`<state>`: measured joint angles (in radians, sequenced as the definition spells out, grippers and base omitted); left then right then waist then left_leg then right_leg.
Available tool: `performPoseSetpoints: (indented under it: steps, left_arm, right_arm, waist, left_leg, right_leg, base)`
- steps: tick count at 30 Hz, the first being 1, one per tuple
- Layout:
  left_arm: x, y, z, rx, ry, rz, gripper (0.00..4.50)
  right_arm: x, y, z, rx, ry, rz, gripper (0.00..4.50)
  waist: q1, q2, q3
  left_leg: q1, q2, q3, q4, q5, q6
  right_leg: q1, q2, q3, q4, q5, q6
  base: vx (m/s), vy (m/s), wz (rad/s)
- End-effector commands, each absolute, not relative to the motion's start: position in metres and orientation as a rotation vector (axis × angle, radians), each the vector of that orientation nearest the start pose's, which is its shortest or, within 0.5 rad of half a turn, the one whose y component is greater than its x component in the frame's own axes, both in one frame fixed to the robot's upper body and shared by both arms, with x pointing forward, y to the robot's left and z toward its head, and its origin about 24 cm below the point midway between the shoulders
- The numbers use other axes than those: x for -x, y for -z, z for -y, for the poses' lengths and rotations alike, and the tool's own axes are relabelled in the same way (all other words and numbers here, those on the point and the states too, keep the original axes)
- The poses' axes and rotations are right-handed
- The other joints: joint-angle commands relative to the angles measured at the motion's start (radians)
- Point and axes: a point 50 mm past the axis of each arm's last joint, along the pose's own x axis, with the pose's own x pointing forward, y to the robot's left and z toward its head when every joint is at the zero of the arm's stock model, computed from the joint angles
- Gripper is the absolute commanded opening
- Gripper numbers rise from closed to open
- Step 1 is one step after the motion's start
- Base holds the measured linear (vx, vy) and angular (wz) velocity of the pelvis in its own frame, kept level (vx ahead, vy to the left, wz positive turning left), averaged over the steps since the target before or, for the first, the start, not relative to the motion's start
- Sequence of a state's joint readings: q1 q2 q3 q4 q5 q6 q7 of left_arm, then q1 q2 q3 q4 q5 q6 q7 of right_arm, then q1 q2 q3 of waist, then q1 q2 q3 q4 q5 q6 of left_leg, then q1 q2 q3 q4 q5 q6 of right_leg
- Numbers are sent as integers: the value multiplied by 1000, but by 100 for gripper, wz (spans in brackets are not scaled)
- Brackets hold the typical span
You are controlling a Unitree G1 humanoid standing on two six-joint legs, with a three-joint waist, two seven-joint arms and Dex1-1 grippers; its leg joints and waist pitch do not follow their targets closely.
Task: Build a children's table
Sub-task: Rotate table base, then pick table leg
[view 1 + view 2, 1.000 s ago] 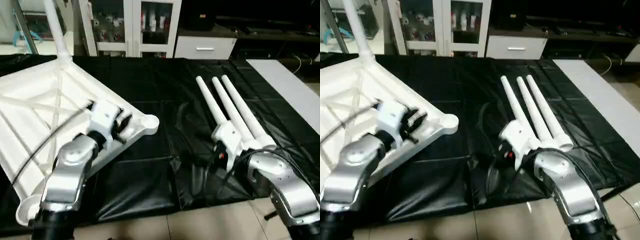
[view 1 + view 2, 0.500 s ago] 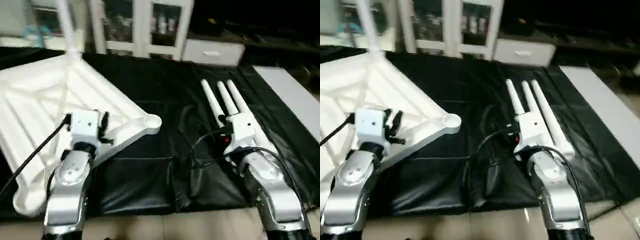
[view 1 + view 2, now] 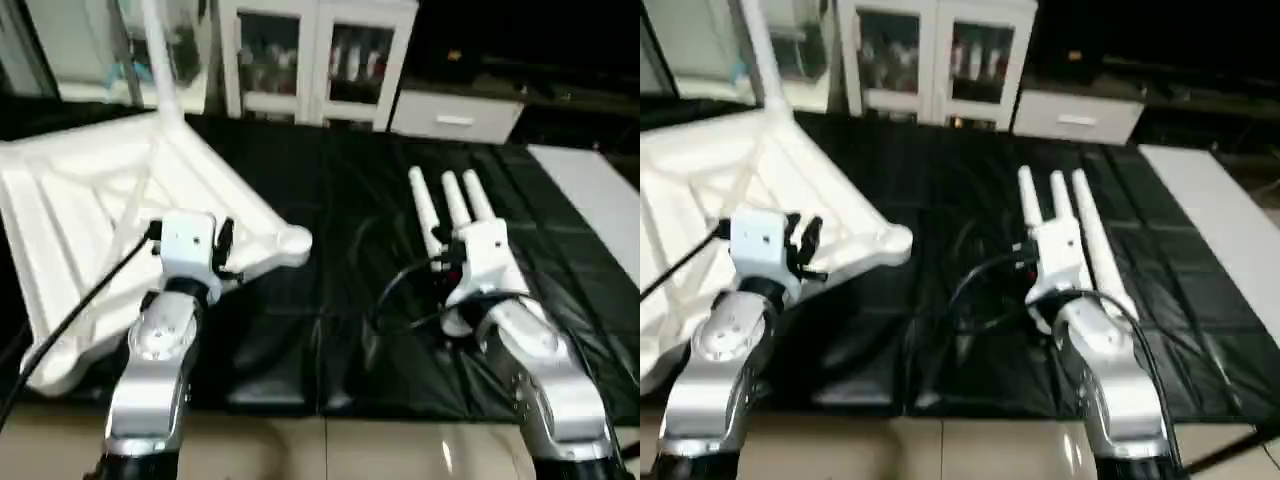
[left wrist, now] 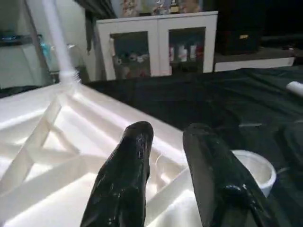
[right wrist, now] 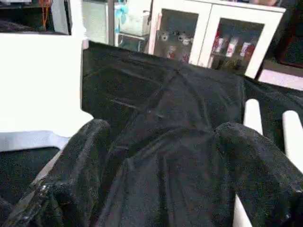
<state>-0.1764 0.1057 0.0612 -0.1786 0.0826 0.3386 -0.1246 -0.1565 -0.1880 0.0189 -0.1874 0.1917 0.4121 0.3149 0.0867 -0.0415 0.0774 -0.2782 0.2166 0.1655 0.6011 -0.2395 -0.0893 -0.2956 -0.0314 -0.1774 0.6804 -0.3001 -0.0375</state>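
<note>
On the black mat (image 3: pixel 330 250): my landmark, a dark sheet spread over the work table, carrying every part of the children's table.
Table top (image 3: pixel 80 220): upside down on the mat's left half, X-ribbed underside facing up, one rounded corner socket (image 3: pixel 293 241) pointing toward the mat's middle.
Fitted leg (image 3: pixel 160 55): one white leg stands upright from the top's far corner, toward the mat's back edge.
Loose legs (image 3: pixel 445 205): three white tapered legs lie side by side on the mat's right half, well apart from the top.
My left gripper (image 4: pixel 165 146): over the ribbed underside near the socketed corner; my two black fingers (image 4: pixel 128 165) stand slightly apart with a narrow gap and grip nothing.
My right gripper (image 5: pixel 161 156): above the mat beside the near ends of the loose legs; fingers spread wide, nothing between them.
Cabinet (image 3: pixel 320 55): white, glass-doored, beyond the mat's far edge.
White board (image 3: pixel 590 185): along the mat's right edge.
</note>
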Motion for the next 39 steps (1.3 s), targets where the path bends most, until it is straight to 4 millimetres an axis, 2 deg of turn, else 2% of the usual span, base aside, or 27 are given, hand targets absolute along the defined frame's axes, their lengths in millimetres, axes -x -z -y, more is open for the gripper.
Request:
performPoseSetpoints:
  steps: [1, 2, 3, 4, 5, 6, 7, 8, 9, 10, 11, 12, 13, 14, 15, 16, 17, 18, 19, 20, 21, 24, 26, 30, 37, 38, 39]
  left_arm:
    - [-283, -99, -161, -177, 96, 4, 146]
    - [-283, -99, -161, -180, 98, 4, 146]
    - [-283, -99, -161, -184, 97, 2, 146]
    - [-283, -99, -162, -187, 96, 1, 146]
    - [-283, -99, -163, -187, 92, 0, 146]
    - [-283, -99, -164, -186, 91, 0, 146]
    - [-283, -100, -164, -189, 92, 2, 146]
    - [-283, -100, -165, -197, 91, 1, 146]
    - [-283, -100, -165, -198, 90, 2, 146]
    - [-283, -100, -165, -198, 90, 2, 146]
    - [-283, -101, -165, -195, 89, 3, 146]
    - [-283, -101, -166, -198, 87, 5, 146]
    - [-283, -103, -166, -193, 94, 22, 146]
    - [-283, -104, -164, -221, 138, 28, 146]
    - [-283, -104, -163, -224, 141, 28, 146]
    - [-283, -104, -162, -243, 161, 24, 153]
    - [-279, -105, -155, -261, 296, 35, 156]
    - [-277, -105, -153, -255, 337, 37, 156]
    - [-275, -105, -152, -251, 365, 39, 156]
    - [-270, -105, -149, -267, 459, 41, 156]
    - [-268, -105, -149, -283, 494, 36, 156]
    - [-261, -102, -149, -309, 596, 0, 156]
    - [-250, -107, -150, -352, 776, -49, 156]
    - [-241, -110, -144, -378, 906, -76, 156]
    - [-236, -115, -138, -368, 1004, -100, 156]
    - [-236, -116, -138, -365, 1011, -101, 156]
    - [-236, -117, -137, -364, 1015, -99, 156]
  right_arm:
    - [-276, -91, 145, -1, -425, -86, 385]
    - [-276, -91, 145, 3, -431, -88, 385]
    - [-275, -91, 144, 3, -435, -90, 385]
    - [-275, -91, 144, 4, -438, -90, 385]
    - [-274, -90, 142, -1, -449, -94, 385]
    - [-274, -90, 141, -2, -452, -96, 385]
    - [-274, -90, 140, 6, -455, -101, 385]
    - [-273, -89, 140, 18, -453, -108, 385]
    - [-273, -89, 140, 22, -453, -113, 385]
    - [-273, -89, 140, 24, -454, -115, 385]
    - [-274, -88, 139, 26, -458, -125, 385]
    - [-274, -89, 139, 20, -460, -138, 385]
    - [-274, -89, 139, 13, -462, -151, 385]
    - [-276, -91, 141, -17, -458, -172, 385]
    - [-276, -91, 141, -19, -457, -173, 385]
    - [-277, -91, 142, -33, -456, -180, 402]
    - [-283, -91, 150, -45, -359, -208, 412]
    - [-285, -92, 153, -42, -335, -215, 419]
    - [-286, -92, 155, -39, -318, -220, 422]
    - [-290, -90, 161, -2, -271, -263, 429]
    - [-291, -89, 163, 18, -260, -284, 440]
    - [-293, -90, 168, 55, -232, -323, 446]
    - [-297, -95, 175, 60, -216, -385, 446]
    - [-302, -93, 176, 26, -225, -441, 446]
    - [-312, -78, 172, 42, -284, -592, 446]
    - [-314, -76, 171, 41, -295, -609, 446]
    - [-315, -75, 171, 44, -298, -613, 446]
  waist:
    - [-25, -12, -48]
    - [10, -30, -49]
    - [43, -35, -62]
    - [53, -44, -63]
    - [58, -43, -67]
    - [56, -38, -70]
    - [55, -22, -77]
    - [41, 18, -90]
    - [-14, 39, -86]
    - [-28, 48, -115]
    - [-43, 29, -130]
    - [-39, 29, -127]
    - [-30, 21, -114]
    - [-36, -15, -114]
    - [-37, -48, -111]
    - [-40, -89, -115]
    - [-14, -83, -118]
    - [-18, -80, -115]
    - [-31, -73, -112]
    - [-42, -50, -112]
    - [-53, -31, -112]
    - [-60, -19, -83]
    - [-68, -27, -56]
    - [-70, -20, -54]
    - [-103, 0, -45]
    - [-108, 9, -36]
    - [-62, 29, -31]
  left_leg:
    - [63, 102, -72, -157, -806, 62]
    - [-52, -29, -12, -6, -445, 59]
    - [-79, -39, -18, 64, -248, 100]
    - [-125, -31, -42, 107, -96, 124]
    - [-146, -35, -51, 104, -51, 125]
    - [-161, -39, -50, 73, 39, 133]
    - [-140, -32, -46, 37, 88, 138]
    - [-99, -14, -47, -26, 195, 154]
    - [4, 82, -158, -86, 137, 302]
    - [102, 131, -215, -74, 155, 396]
    - [130, 150, -236, -43, 314, 526]
    - [112, 134, -236, -40, 442, 566]
    - [72, 82, -179, -32, 622, 577]
    - [13, 3, -98, -10, 741, 531]
    - [-18, -55, -48, 18, 614, 468]
    - [-54, -105, -23, 29, 431, 389]
    - [-132, -97, -66, 54, 184, 264]
    - [-128, -82, -75, 27, 187, 197]
    - [-117, -90, -65, -5, 244, 89]
    - [-93, -80, -62, -18, 236, 58]
    - [-86, -57, -62, -37, 197, 57]
    - [-68, -20, -50, -64, -77, 4]
    - [-41, -17, -39, -71, -417, -38]
    - [-42, -22, -48, -69, -440, -42]
    - [-51, 2, -66, -93, -560, -32]
    - [-64, 22, -74, -123, -643, -32]
    - [-152, 73, -62, -212, -770, -24]
  right_leg:
    - [-20, -108, 134, -25, -258, -8]
    - [54, -196, 204, -190, -593, 21]
    - [86, -235, 254, -215, -662, 26]
    - [106, -238, 270, -216, -648, -21]
    - [122, -221, 255, -205, -555, -47]
    - [121, -163, 207, -188, -334, -86]
    - [112, -135, 177, -182, -242, -99]
    - [103, -77, 112, -167, -99, -75]
    - [7, -21, 70, -45, -53, -9]
    - [-73, -32, 74, 21, -111, 18]
    - [-134, -51, 103, 72, -94, 75]
    - [-148, -55, 108, 88, -73, 110]
    - [-175, -51, 119, 91, 22, 149]
    - [-175, -60, 150, 2, 283, 95]
    - [-149, -70, 172, -77, 413, 62]
    - [-99, -83, 208, -107, 470, 105]
    - [-5, -204, 287, -97, 603, -27]
    - [-2, -194, 259, -84, 726, -50]
    - [-14, -120, 206, -70, 858, -42]
    - [-27, -92, 191, -78, 790, -50]
    - [-27, -84, 185, -83, 596, -85]
    - [-56, -75, 171, -122, 52, -131]
    - [-96, -74, 161, -175, -464, -30]
    - [-103, -78, 150, -194, -566, 35]
    - [-59, -88, 79, -218, -510, 28]
    - [-37, -79, 55, -196, -485, 35]
    - [42, -69, 73, 32, -217, 0]
  base:
    - [128, -30, -9]
    - [149, -85, -12]
    - [149, -85, -12]
    - [107, -44, -4]
    - [122, -20, 5]
    - [122, -20, 5]
    - [153, 10, 11]
    - [188, 66, 8]
    - [188, 66, 8]
    - [228, 63, 9]
    - [196, 1, -2]
    - [196, 1, -2]
    - [127, -9, -23]
    - [0, 0, 0]
    - [0, 0, 0]
    - [-62, -38, 9]
    - [-3, -76, -4]
    - [-3, -76, -4]
    - [22, -98, -12]
    - [-34, -77, -2]
    - [-34, -77, -2]
    - [-93, -31, 2]
    - [-97, -4, 7]
    - [-95, -2, 3]
    - [-79, 14, -7]
    - [-111, -13, -2]
    - [-111, -13, -2]
